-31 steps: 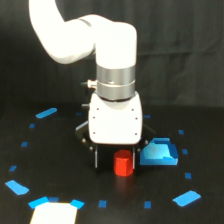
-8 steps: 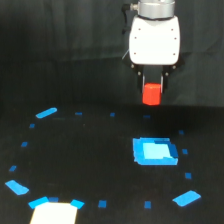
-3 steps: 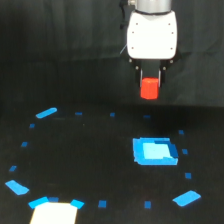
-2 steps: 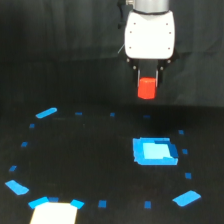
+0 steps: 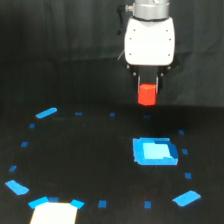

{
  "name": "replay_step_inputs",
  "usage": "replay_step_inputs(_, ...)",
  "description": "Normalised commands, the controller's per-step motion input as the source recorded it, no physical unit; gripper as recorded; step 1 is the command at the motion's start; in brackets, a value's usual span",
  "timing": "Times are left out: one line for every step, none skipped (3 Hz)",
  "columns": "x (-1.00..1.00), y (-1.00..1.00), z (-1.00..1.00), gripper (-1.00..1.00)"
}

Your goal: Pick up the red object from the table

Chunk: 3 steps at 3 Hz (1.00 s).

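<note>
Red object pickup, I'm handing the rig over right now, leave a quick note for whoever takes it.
Gripper: shut on the red object, held well above the table.
Red object: clear of the surface, above and behind the blue tray in the exterior view.
Done: the pick; the object is off the table.
Left: nothing for the pick itself; just keep the grip.

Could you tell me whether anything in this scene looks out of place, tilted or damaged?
Nothing stands out. The claw holds the red block upright, clear of the table, and the blue tray lies flat below it.
</note>
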Motion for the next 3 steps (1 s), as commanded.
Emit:
replay_step_inputs(-0.29,-0.28,0.25,-0.99)
replay_step_inputs(-0.12,-0.26,0.09,-1.0)
replay_step_inputs(-0.24,-0.12,0.04,-0.97)
